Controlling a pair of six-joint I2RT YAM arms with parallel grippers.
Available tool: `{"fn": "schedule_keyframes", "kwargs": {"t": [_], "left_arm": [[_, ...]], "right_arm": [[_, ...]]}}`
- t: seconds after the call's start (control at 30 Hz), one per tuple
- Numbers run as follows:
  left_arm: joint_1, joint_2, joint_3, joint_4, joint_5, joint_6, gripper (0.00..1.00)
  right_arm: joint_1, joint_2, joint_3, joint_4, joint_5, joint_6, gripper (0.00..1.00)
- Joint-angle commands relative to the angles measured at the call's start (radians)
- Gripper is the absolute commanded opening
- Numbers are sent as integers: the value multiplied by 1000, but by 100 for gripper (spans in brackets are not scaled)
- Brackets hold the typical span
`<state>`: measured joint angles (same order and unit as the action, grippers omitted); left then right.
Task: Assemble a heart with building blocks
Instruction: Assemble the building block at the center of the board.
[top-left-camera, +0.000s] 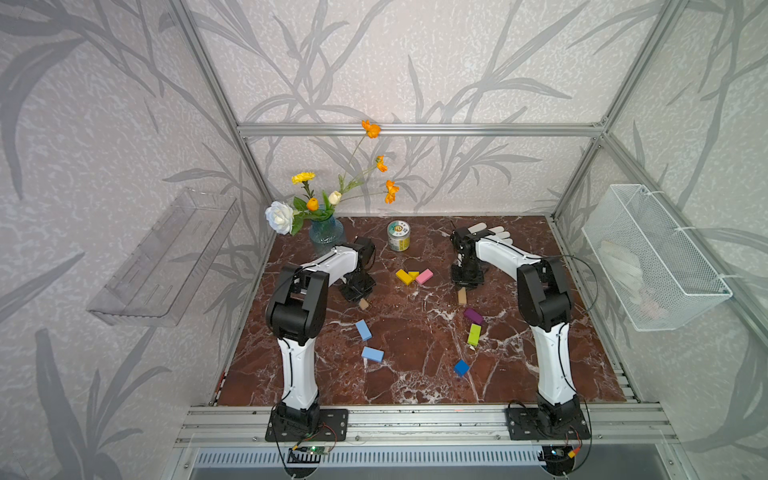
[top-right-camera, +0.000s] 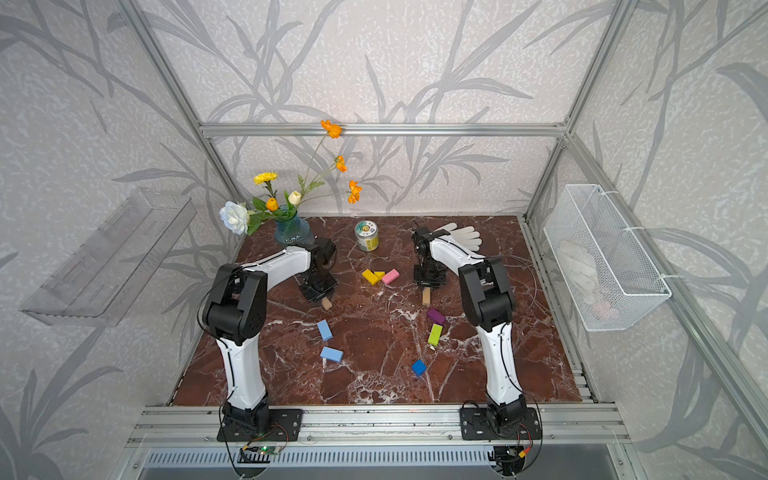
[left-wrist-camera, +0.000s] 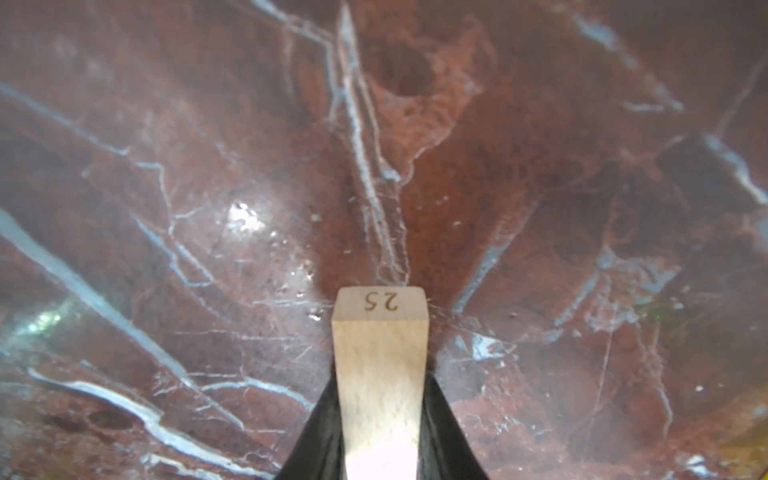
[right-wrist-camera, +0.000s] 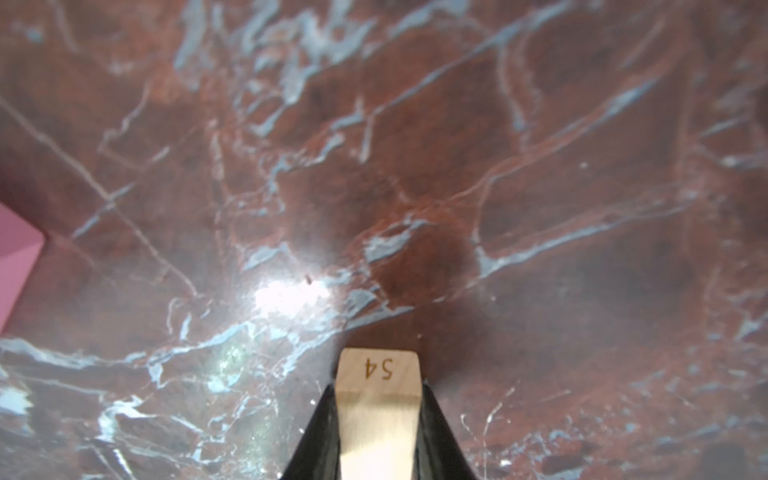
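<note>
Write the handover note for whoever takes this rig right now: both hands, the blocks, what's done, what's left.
Left hand: shut on the tan block marked 25, low at the table; lift-off unclear.
Right hand: shut on the tan block marked 54, likewise.
Loose: two yellow blocks and the pink block touching, centre back; two light blue blocks on the left; purple block, lime green block and dark blue block on the right.
Done: both tan blocks gripped; no heart yet.
Left: lay all ten into the outline.
</note>
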<state>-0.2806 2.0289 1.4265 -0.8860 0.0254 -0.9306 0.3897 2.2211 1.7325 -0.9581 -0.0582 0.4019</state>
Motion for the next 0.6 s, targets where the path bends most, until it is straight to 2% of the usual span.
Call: {"fn": "schedule_keyframes", "kwargs": {"t": [0.0, 0.23, 0.37, 0.57], "left_arm": [[-3, 63, 1, -86, -71, 188, 26], [-40, 59, 78, -86, -50, 486, 24], [-69, 88, 141, -102, 13, 590, 23], [-120, 139, 246, -122, 53, 673, 22]], "right_arm": [[17, -38, -5, 10, 32, -148, 0], [58, -42, 62, 34, 51, -406, 0], [68, -35, 86, 28, 19, -450, 0], [92, -30, 87, 26, -22, -477, 1]]}}
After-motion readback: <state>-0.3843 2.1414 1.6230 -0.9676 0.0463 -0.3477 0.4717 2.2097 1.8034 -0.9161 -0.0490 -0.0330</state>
